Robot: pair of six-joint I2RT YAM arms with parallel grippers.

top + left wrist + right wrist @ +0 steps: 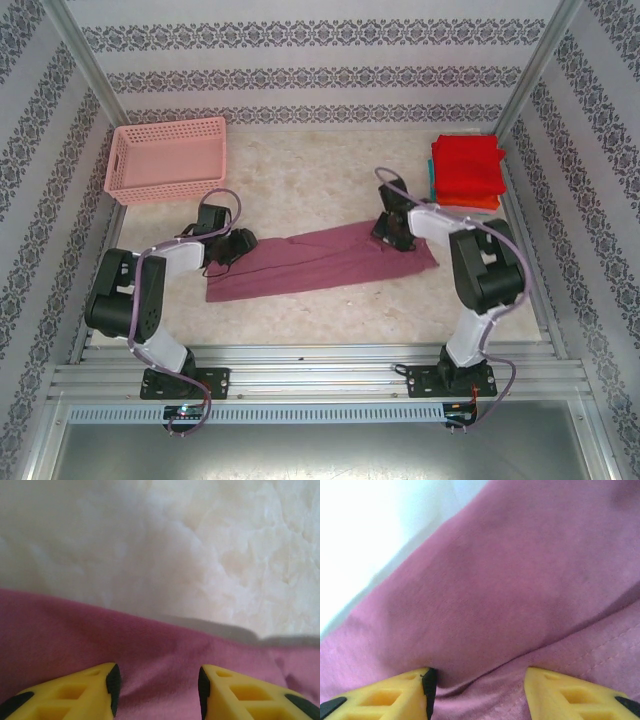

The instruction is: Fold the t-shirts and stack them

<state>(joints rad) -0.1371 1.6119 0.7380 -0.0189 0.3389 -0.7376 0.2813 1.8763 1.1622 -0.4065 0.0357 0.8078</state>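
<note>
On the counter (300, 185), the maroon t-shirt (310, 262) lies mid-way as a long folded strip, w/ L pincer (232, 248) at its left end and R pincer (392, 234) at its right end. Both have jaws apart over the cloth, nothing clamped. Risks: closing here may nip just the top layer, so the fold peels open on lifting; uneven pull btwn arms could skew the strip. The folded stack (467, 172) sits far right, well apart; a sloppy carry could knock it.

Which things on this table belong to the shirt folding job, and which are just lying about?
Job:
- maroon shirt, spread out between the arms
- folded stack of red, orange and teal shirts, far right

Lying about:
- pink basket, far left
</note>
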